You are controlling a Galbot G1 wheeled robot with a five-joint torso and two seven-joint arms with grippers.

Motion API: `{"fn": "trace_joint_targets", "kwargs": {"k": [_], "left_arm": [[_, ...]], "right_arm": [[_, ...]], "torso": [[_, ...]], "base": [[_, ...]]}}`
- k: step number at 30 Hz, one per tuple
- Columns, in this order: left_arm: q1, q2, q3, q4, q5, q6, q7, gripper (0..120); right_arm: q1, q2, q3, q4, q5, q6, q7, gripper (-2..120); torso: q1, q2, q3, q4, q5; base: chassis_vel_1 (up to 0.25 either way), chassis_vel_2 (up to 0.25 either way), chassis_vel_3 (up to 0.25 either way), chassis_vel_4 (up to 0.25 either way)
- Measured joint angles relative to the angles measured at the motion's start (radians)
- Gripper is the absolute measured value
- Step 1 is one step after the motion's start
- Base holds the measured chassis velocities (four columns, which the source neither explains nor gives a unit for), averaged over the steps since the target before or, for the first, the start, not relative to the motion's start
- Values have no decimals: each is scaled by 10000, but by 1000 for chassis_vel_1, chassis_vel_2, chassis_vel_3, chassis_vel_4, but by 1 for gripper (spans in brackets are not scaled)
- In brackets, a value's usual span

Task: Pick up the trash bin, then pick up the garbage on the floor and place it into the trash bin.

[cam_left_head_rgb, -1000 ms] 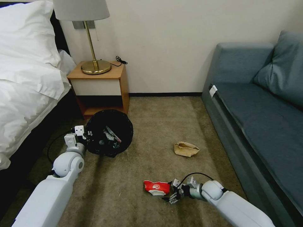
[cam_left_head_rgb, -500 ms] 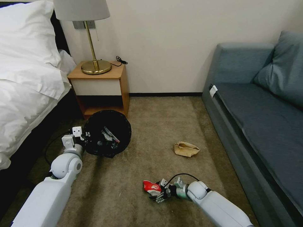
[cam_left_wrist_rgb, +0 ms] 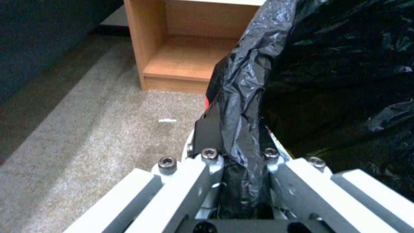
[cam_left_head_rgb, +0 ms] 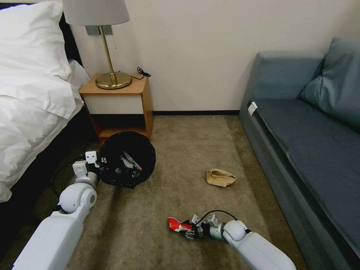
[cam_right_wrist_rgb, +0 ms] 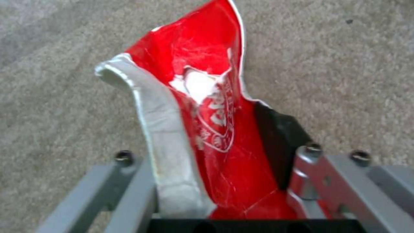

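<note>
The trash bin (cam_left_head_rgb: 127, 159), lined with a glossy black bag (cam_left_wrist_rgb: 336, 64), is tipped toward me beside the nightstand; litter shows inside it. My left gripper (cam_left_head_rgb: 98, 162) (cam_left_wrist_rgb: 237, 152) is shut on the bin's bagged rim. Low on the carpet, my right gripper (cam_left_head_rgb: 189, 230) (cam_right_wrist_rgb: 215, 136) is closing on the red-and-white packet (cam_left_head_rgb: 176, 224) (cam_right_wrist_rgb: 207, 64), which is buckled up between the fingers. A brown paper bag (cam_left_head_rgb: 220, 177) lies on the carpet farther off, toward the sofa.
A wooden nightstand (cam_left_head_rgb: 116, 97) with a brass lamp (cam_left_head_rgb: 112, 78) stands against the wall behind the bin. The bed (cam_left_head_rgb: 30, 97) runs along the left and a blue-grey sofa (cam_left_head_rgb: 307, 142) along the right. Open carpet (cam_left_head_rgb: 180, 150) lies between them.
My right gripper has slid left onto the red-and-white packet and its jaws have come in on it, crumpling it narrower. The left arm and the bin have barely shifted.
</note>
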Motion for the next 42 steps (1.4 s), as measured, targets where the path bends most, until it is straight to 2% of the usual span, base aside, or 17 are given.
{"fn": "trace_joint_targets", "kwargs": {"k": [7,10,17,22,27,36,42], "left_arm": [[120,-105,-14,-66,31,-15,0,2],[119,-140,4,-109,32,-18,-7,2],[90,-278,82,-156,30,-18,-69,2],[-84,-406,223,-161,20,-30,-121,2],[-285,-548,392,-18,75,-76,-108,2],[-658,-844,701,197,108,-86,-101,2],[-769,-952,775,223,59,-87,-111,2]], "right_arm": [[-252,86,372,128,-125,56,-12,4],[-335,92,651,333,-136,48,-30,1],[-55,-76,1677,1341,240,54,-58,1],[940,-278,2653,2657,1399,-253,-14,1],[1688,-351,3002,3629,2176,-640,173,1],[2281,-208,2794,4962,3171,-1309,540,1],[2826,616,1824,4889,3362,-1516,674,1]], "torso": [[1,-1,2,2,1],[1,-3,5,1,2],[2,-3,4,0,-2],[1,-3,3,1,-2],[1,-3,1,2,-4],[2,-3,1,-1,-3],[2,-3,1,1,-4]], "base": [[0,0,0,0],[0,0,0,0],[0,0,0,0],[0,0,0,0],[0,0,0,0],[0,0,0,0],[0,0,0,0]]}}
